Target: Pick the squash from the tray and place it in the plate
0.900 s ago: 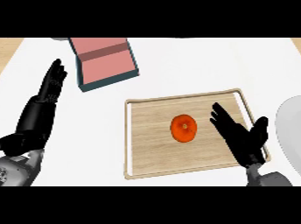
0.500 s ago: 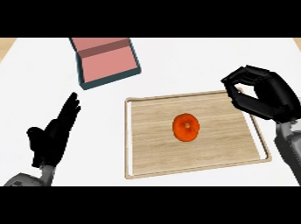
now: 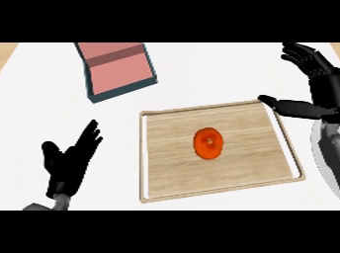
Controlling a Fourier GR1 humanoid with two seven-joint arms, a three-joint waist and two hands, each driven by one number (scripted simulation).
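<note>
Head view:
- The squash, a small orange-red oval, lies near the middle of the wooden tray, touched by neither hand.
- The tray is a pale, raised-rim board resting on the white surface, at centre right of the view.
- The right hand shows at the right edge, above and to the right of the tray's far right corner. Its fingers are close together and bent leftward, pointing up and away, the thumb stretched out leftward towards the tray's corner; it has hold of nothing.
- The squash sits well apart from the right hand, down and to the left of it, with bare tray board between them.
- The left hand shows at lower left, on the surface side of the tray's left rim, fingers up and relaxed, thumb apart, carrying nothing.
- A pink container with a dark teal rim lies tilted on the surface at upper left, apart from the tray.
</note>
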